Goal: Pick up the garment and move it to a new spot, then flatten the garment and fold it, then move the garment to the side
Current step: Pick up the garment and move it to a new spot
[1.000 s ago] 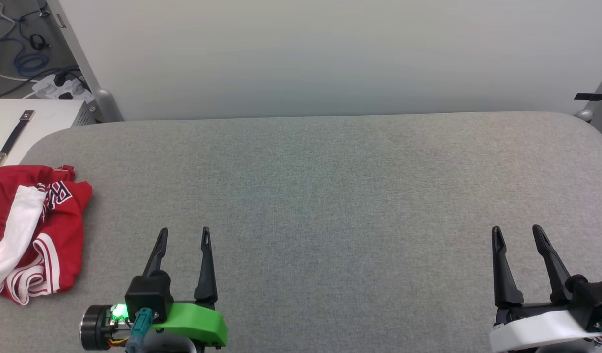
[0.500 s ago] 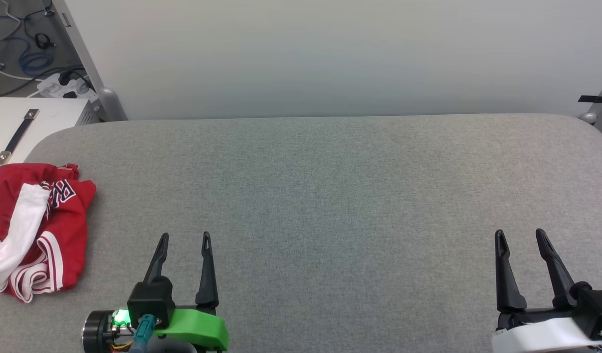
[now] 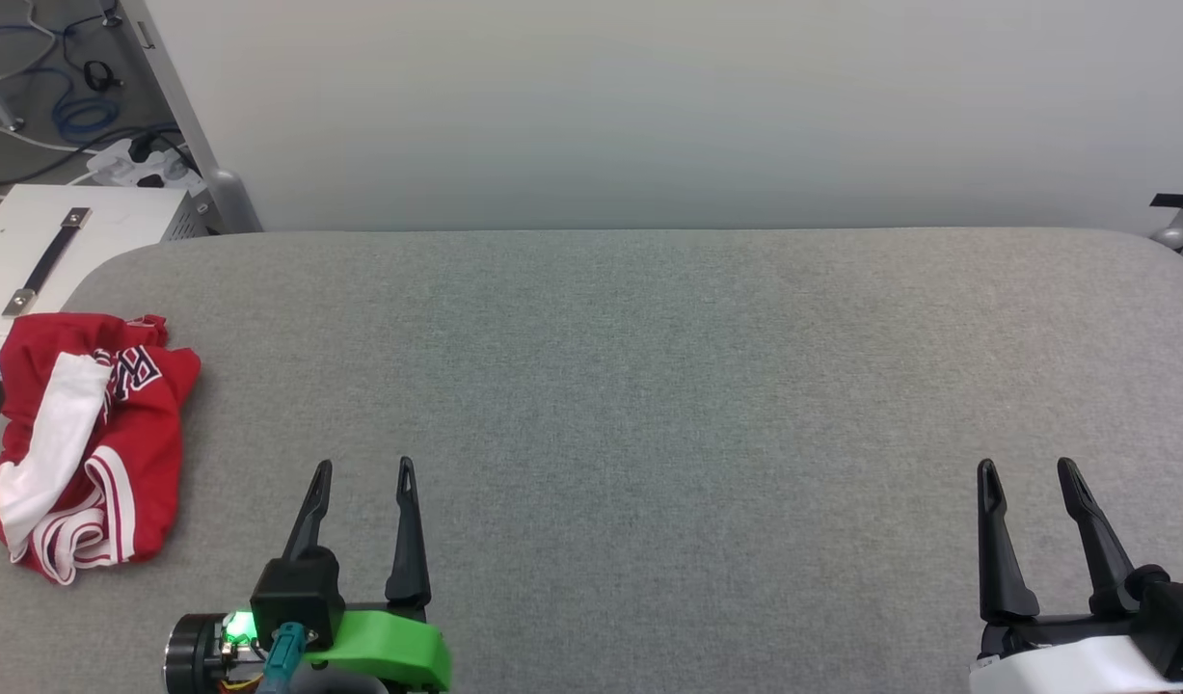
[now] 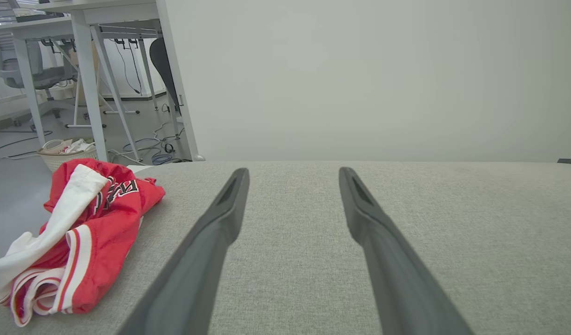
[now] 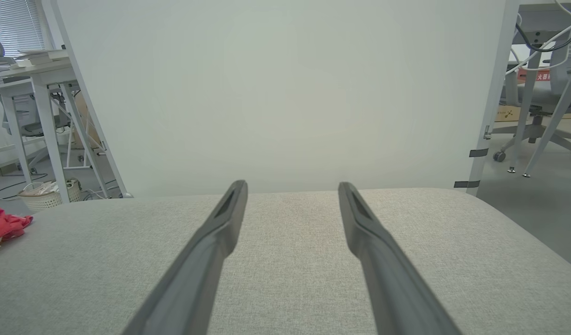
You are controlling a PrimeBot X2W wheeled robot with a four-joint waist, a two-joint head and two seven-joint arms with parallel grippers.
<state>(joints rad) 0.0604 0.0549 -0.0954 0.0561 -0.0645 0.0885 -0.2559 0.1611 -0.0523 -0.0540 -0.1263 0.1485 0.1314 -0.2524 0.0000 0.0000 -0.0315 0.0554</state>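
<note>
We see the garment (image 3: 90,443) crumpled at the left edge of the desk (image 3: 649,386). Our left pincer (image 3: 364,465) and right pincer (image 3: 1026,465) hover wide and empty.

Left tool (image 3: 363,466): two long dark tapered fingers, black block, bright green mount (image 3: 384,651), glowing green lamp (image 3: 232,627), teal plug (image 3: 284,644).
Right tool (image 3: 1026,465): matching dark fingers, white mount (image 3: 1063,670).

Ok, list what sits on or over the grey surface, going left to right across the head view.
garment → left gripper, jaws apart → right gripper, jaws apart
</note>
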